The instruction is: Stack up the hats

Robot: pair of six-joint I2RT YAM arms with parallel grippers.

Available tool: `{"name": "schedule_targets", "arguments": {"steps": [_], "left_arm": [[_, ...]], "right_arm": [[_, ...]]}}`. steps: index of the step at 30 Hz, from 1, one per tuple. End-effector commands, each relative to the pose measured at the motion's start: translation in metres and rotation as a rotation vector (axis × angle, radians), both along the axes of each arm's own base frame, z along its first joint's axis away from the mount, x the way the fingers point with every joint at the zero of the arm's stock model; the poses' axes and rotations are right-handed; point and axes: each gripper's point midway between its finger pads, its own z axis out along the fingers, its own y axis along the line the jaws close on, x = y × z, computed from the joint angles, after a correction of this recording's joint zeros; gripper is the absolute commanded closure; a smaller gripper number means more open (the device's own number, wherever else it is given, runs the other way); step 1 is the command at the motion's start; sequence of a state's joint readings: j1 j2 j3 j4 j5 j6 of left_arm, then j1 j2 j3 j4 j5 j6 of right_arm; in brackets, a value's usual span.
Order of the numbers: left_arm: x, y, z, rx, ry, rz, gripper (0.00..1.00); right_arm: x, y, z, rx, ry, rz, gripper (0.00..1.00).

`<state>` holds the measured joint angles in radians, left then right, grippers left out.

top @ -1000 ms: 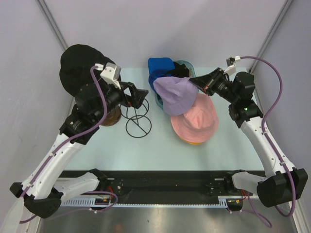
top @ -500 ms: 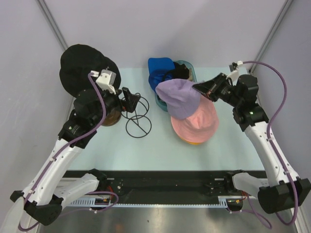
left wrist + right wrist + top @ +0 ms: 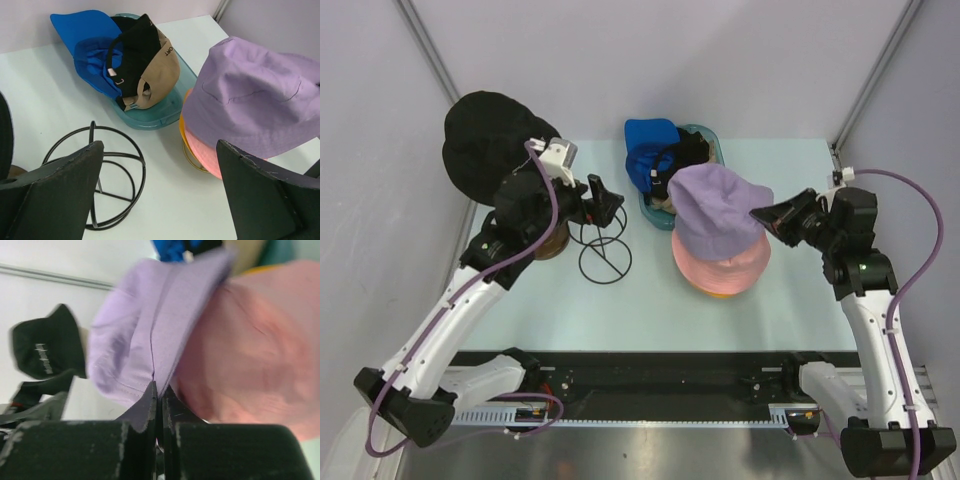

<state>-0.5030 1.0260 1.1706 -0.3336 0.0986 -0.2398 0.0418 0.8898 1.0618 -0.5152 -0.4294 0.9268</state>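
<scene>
Over pale table [image 3: 650,290], right jaws tight on lavender hat [image 3: 715,205]; left jaws wide, empty.

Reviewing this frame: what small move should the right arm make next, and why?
Probably bring the right gripper a little toward the near edge and down, before letting go. Its jaws are shut on the brim of the lavender hat, which covers the far part of the pink hat. The pink brim shows only on the near side, so the lavender hat looks off centre.
</scene>
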Motion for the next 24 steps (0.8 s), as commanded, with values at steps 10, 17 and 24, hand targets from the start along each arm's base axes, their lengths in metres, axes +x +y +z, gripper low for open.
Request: {"name": "schedule_targets", "arguments": {"steps": [10, 17, 24], "left_arm": [[0.013, -0.040, 0.007, -0.099, 0.030, -0.119, 0.00], [0.022, -0.074, -0.010, -0.102, 0.092, -0.178, 0.00], [0.033, -0.125, -0.027, -0.128, 0.169, -0.255, 0.00]], "right_arm": [[-0.034, -0.028, -0.098, -0.156, 0.238, -0.067, 1.00], [-0.040, -0.057, -0.132, -0.134, 0.321, -0.197, 1.00], [-0.029, -0.072, -0.144, -0.094, 0.334, -0.268, 1.00]]}}
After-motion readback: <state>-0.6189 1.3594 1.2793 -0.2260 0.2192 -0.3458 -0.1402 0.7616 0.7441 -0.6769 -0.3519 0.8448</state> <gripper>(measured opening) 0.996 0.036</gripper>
